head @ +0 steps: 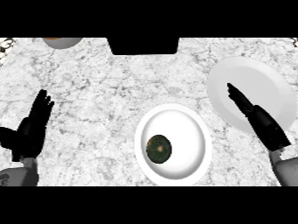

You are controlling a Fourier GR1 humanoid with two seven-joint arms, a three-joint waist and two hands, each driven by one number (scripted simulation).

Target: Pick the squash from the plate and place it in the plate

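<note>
The dark green round squash [158,148] lies left of centre on a white round plate [185,127] at the lower middle of the frame. A second white plate [254,72] sits upper right on the grey marbled table [99,87]. The black right hand [265,126] overlaps its lower edge, fingers straight, released, holding nothing. The black left hand [29,131] at lower left is open too, well apart from the squash

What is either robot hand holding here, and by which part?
Nothing. Both the left robot hand and right robot hand are open; the squash lies untouched on its plate.
</note>
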